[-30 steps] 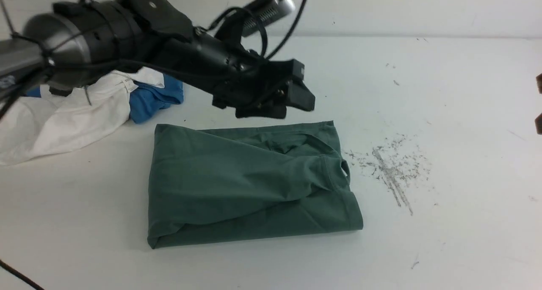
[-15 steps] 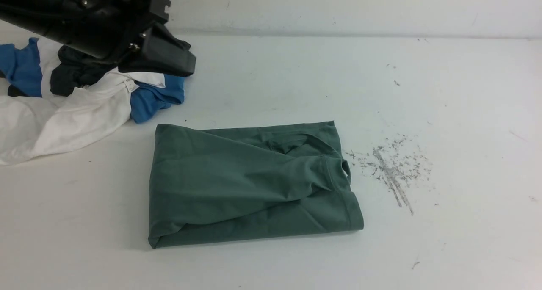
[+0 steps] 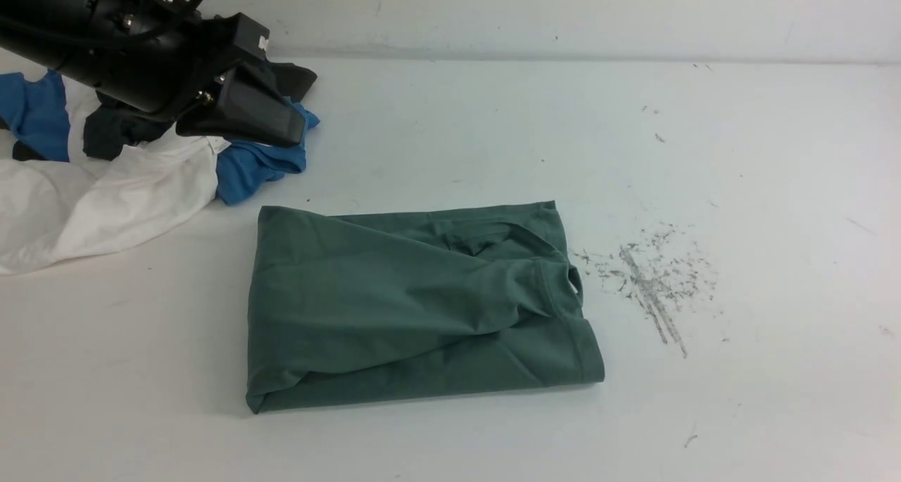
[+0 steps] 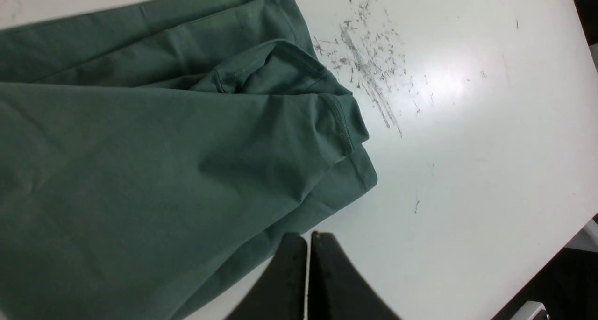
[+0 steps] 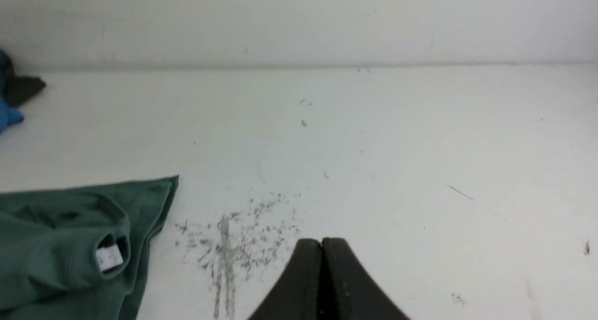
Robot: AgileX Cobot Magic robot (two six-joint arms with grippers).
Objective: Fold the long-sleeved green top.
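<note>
The green long-sleeved top [image 3: 415, 306] lies folded into a rough rectangle in the middle of the white table. Its neck opening with the white label [image 5: 109, 257] faces the right side. My left gripper [image 3: 292, 129] hangs shut and empty at the upper left of the front view, above the pile of other clothes and clear of the top. In the left wrist view that gripper [image 4: 308, 237] shows its two dark fingers pressed together over the top's corner [image 4: 355, 170]. My right gripper [image 5: 321, 241] is shut with nothing in it, over bare table to the right of the top.
A heap of white [image 3: 105, 200], blue [image 3: 257, 165] and dark grey [image 3: 120, 127] garments lies at the back left. Grey scuff marks [image 3: 651, 278] streak the table right of the top. A pale wall [image 3: 563, 10] closes the far side.
The left arm has swung from above the top's far edge back to the upper left, and its jaws have closed. The top has not moved.
</note>
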